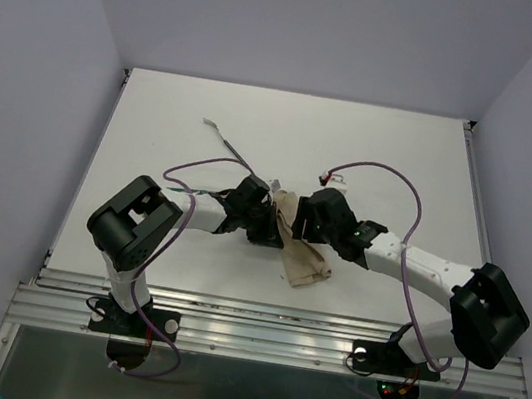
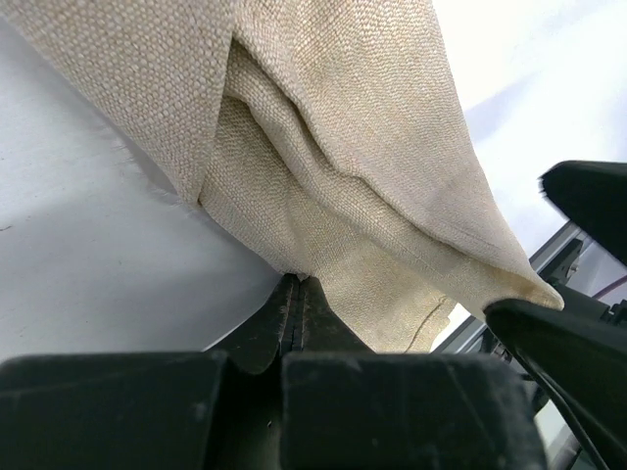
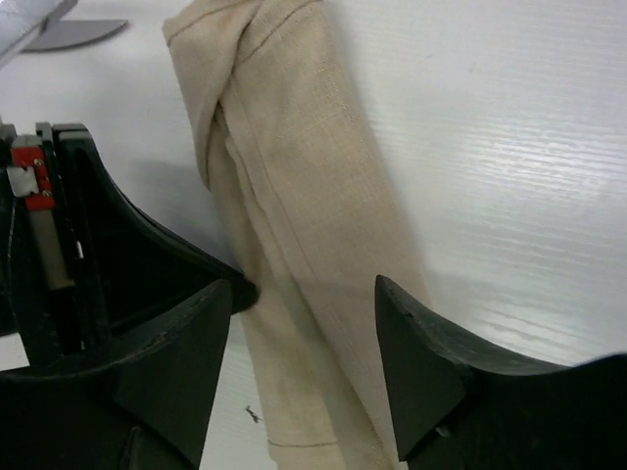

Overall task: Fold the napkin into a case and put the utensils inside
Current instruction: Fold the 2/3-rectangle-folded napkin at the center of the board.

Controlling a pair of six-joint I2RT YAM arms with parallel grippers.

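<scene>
The beige napkin [image 1: 300,251] lies folded into a narrow oblong at the table's middle, between both arms. My left gripper [image 1: 268,222] is at its left side; in the left wrist view its jaws [image 2: 296,282] are pressed together on the napkin's [image 2: 333,127] lower edge. My right gripper [image 1: 301,223] is open, its two fingers straddling the napkin [image 3: 294,196] just above it, with the gripper's midpoint over the cloth [image 3: 299,348]. One slim silvery utensil [image 1: 223,137] lies at the back left. A grey utensil tip [image 3: 59,27] shows in the right wrist view.
Purple cables [image 1: 391,179] loop over the table from both arms. A small white piece with a red connector [image 1: 333,180] lies behind the right gripper. The table's metal front rail [image 1: 265,331] runs along the near edge. The left gripper's body [image 3: 59,255] sits close beside the right gripper.
</scene>
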